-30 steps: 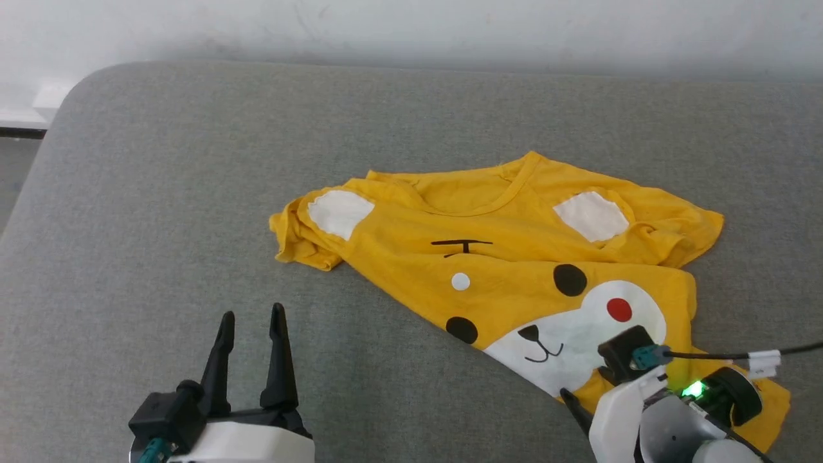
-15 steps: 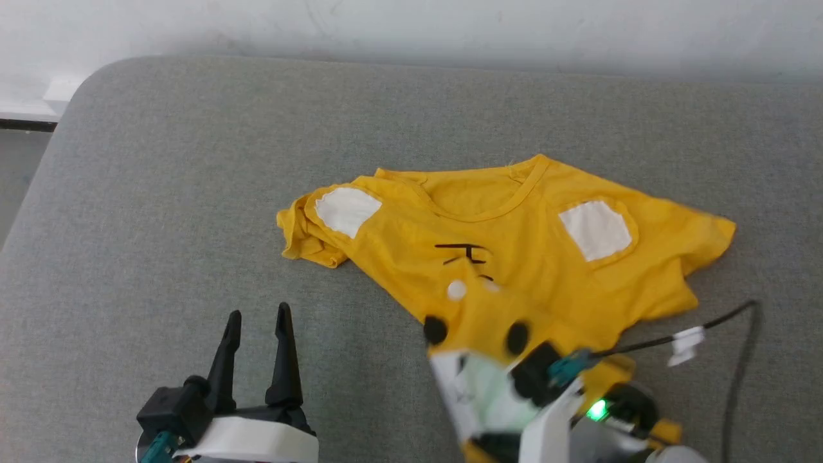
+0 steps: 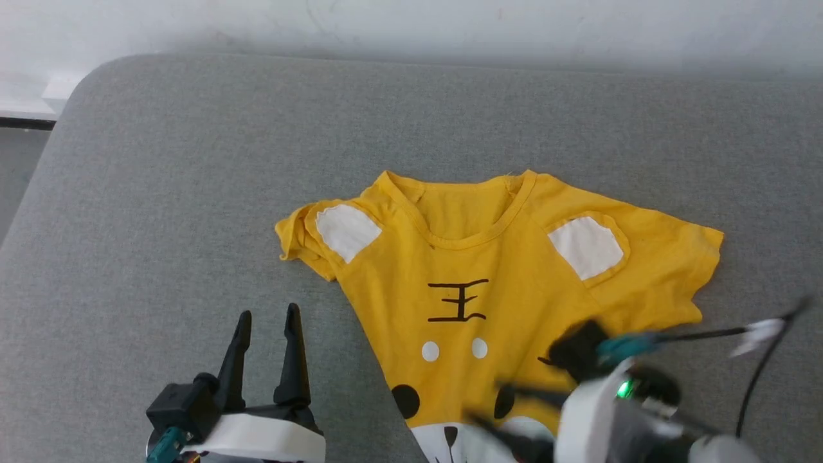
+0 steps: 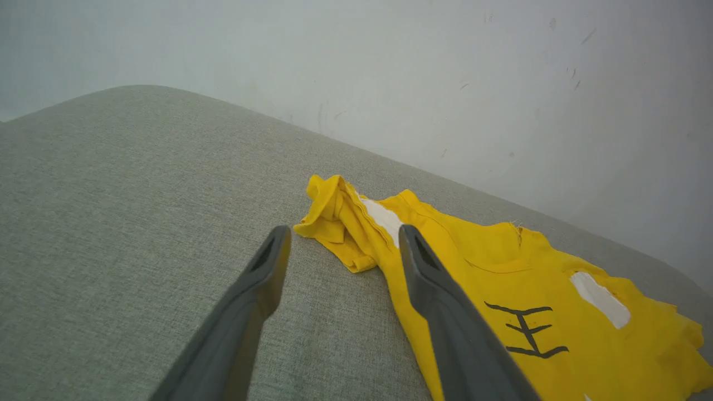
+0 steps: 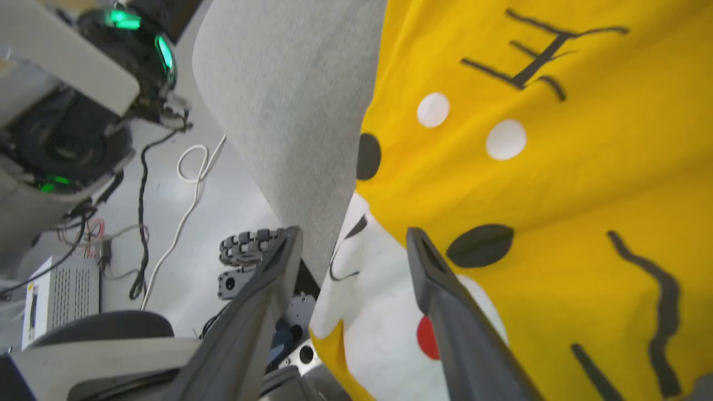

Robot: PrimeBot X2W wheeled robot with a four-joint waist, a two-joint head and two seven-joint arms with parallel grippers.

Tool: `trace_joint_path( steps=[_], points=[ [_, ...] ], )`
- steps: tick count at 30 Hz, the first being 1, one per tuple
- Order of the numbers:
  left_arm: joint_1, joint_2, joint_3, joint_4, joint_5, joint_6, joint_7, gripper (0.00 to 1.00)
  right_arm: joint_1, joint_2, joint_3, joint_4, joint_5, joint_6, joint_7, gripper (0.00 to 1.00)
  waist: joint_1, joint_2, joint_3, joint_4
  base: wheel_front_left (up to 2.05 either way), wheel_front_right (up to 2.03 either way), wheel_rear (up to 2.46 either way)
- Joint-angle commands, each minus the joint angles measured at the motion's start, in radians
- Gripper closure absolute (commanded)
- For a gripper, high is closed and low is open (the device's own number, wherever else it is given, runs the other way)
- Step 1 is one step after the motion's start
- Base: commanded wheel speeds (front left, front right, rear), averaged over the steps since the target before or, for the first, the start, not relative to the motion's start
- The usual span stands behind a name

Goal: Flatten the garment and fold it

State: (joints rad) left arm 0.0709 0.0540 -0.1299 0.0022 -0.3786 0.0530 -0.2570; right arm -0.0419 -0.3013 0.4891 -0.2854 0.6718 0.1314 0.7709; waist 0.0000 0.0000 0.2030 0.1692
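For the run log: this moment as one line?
yellow cartoon-face T-shirt: spread front-up on grey fabric cushion | left gripper: open, beside it | right gripper: open, over it

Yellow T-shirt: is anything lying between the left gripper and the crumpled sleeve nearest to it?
Nothing visible does. In the left wrist view the left gripper is open, and just bare grey cushion lies between its fingers and the crumpled sleeve of the T-shirt.
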Motion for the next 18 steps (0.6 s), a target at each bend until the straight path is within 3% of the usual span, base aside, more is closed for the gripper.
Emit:
trace_joint_path(
  steps=[1, 4, 8, 13, 18],
  points=[
    [-0.011, -0.004, 0.002, 0.003, -0.002, -0.009, -0.005, 0.00, -0.023, 0.030, -0.054, -0.009, -0.030, -0.001, -0.064, 0.00, 0.0000, 0.0000, -0.003, -0.001, 0.00, 0.00, 0.00],
    [-0.010, -0.004, 0.004, 0.000, 0.000, -0.009, -0.005, 0.00, -0.045, 0.099, -0.243, 0.002, -0.161, -0.001, -0.241, 0.00, 0.0000, 0.0000, 0.000, -0.004, 0.00, 0.00, 0.00],
    [-0.016, -0.004, -0.002, -0.008, 0.003, -0.012, -0.005, 0.00, -0.075, 0.133, -0.478, 0.043, -0.407, -0.001, -0.390, 0.00, 0.0000, 0.0000, 0.019, -0.006, 0.00, 0.00, 0.00],
    [-0.035, -0.004, -0.012, -0.009, 0.009, -0.017, -0.005, 0.00, -0.087, 0.185, -0.675, 0.153, -0.569, -0.001, -0.382, 0.00, 0.0000, 0.0000, 0.056, -0.004, 0.00, 0.00, 0.00],
    [-0.059, -0.004, -0.024, -0.004, 0.011, -0.020, -0.005, 0.00, -0.129, 0.220, -0.754, 0.259, -0.612, -0.001, -0.346, 0.00, 0.0000, 0.0000, 0.089, 0.005, 0.00, 0.00, 0.00]
  ],
)
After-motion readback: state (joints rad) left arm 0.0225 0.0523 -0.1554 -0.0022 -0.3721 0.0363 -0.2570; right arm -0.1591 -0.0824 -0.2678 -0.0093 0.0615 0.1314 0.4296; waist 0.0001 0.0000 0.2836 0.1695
